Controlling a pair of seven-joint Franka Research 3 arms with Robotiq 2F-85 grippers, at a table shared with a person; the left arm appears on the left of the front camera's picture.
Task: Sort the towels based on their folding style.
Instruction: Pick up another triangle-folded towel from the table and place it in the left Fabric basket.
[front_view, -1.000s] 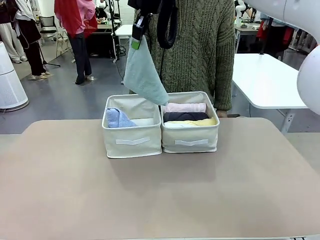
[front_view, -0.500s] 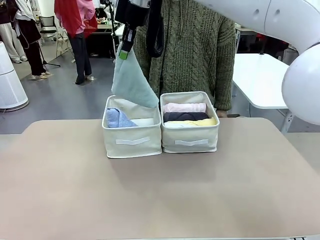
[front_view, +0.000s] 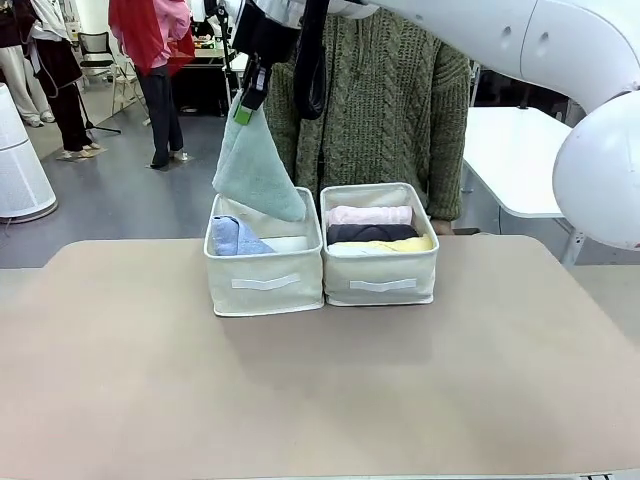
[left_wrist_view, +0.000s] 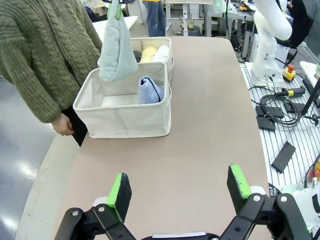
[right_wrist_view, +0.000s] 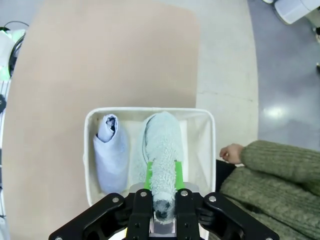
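A pale teal cone-folded towel (front_view: 256, 170) hangs by its tip from my right gripper (front_view: 244, 108), which is shut on it high above the left bin (front_view: 265, 284). From the right wrist view the teal towel (right_wrist_view: 162, 155) dangles over that bin (right_wrist_view: 150, 112), beside a light blue cone towel (right_wrist_view: 111, 150) lying inside. The right bin (front_view: 381, 275) holds rolled pink (front_view: 371, 214), dark grey (front_view: 371, 233) and yellow (front_view: 400, 245) towels. My left gripper (left_wrist_view: 179, 187) is open over bare table, well short of the bins (left_wrist_view: 120, 120).
A person in a green knit sweater (front_view: 395, 100) stands right behind the bins, one hand (right_wrist_view: 231, 152) by the left bin's far wall. A white table (front_view: 530, 160) stands at the back right. Bare tabletop (front_view: 320, 390) spreads in front of the bins.
My right gripper has carried the teal towel leftward, from above the seam between the bins to above the left bin, and slightly lower.
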